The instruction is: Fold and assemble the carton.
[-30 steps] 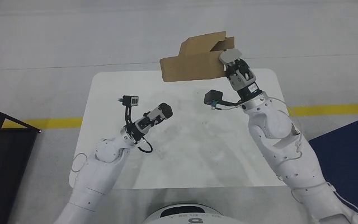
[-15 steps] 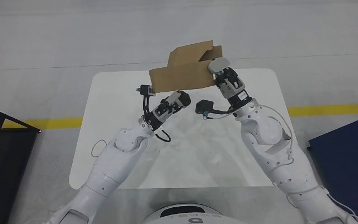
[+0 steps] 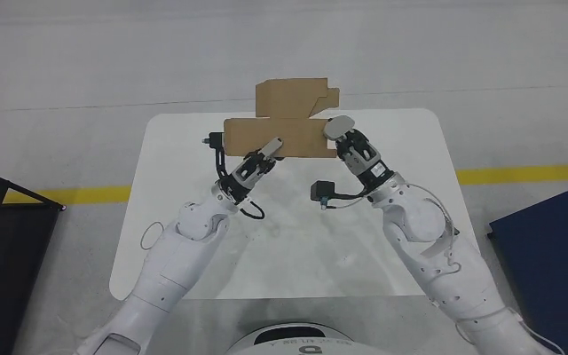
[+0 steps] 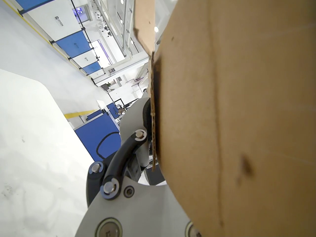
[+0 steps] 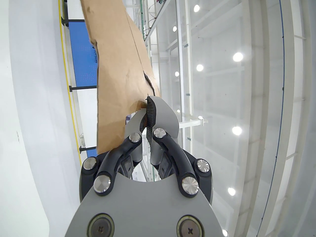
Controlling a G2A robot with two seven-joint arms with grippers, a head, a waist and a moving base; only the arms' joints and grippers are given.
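The grey floor [image 3: 266, 53] is the biggest thing you see, with a yellow line [image 3: 89, 193] across it. On it stands your white counter [image 3: 355, 257] with round corners. The flat brown carton [image 3: 275, 135] is held up over the far edge of the counter. It is one long piece with a shorter flap sticking out on the far side. Your right claw [image 3: 341, 133] is squeezed tight on the carton's right end. From that wrist you see it pinching the edge of the card [image 5: 116, 50]. Your left claw [image 3: 266, 149] is at the carton's near edge, near the middle of its length. From that wrist the card [image 4: 234, 99] covers most of the claw, so you cannot tell if it is gripping or loose.
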